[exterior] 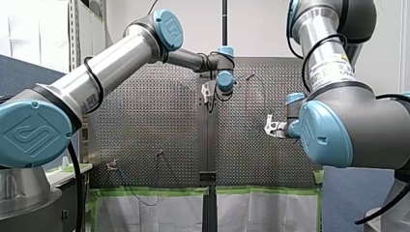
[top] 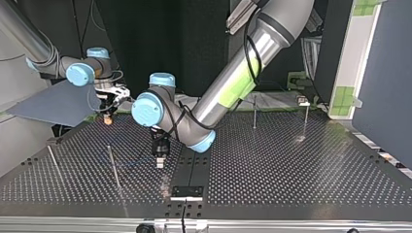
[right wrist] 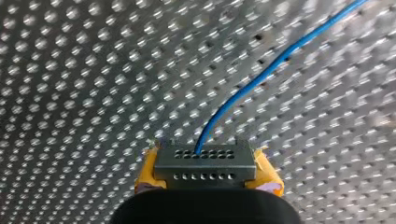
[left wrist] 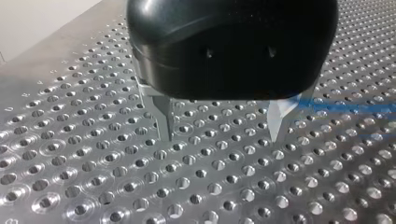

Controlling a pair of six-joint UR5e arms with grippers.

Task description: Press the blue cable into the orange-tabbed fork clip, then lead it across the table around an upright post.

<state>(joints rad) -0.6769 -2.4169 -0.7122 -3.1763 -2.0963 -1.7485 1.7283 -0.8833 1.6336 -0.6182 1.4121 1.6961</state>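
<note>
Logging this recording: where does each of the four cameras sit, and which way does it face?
Front: behind and above the shoulders, looking over the table; left arm at its left, right arm at its right.
Top: across the table, facing the arms, sides crossed.
Left wrist: on the left arm, looking down past the open left gripper at the table.
Right wrist: on the right arm, over the right gripper, along the cable.
Shared: both wrist views show the cable.

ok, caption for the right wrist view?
My right claw holds the blue cable, which trails away over the perforated table.
</note>
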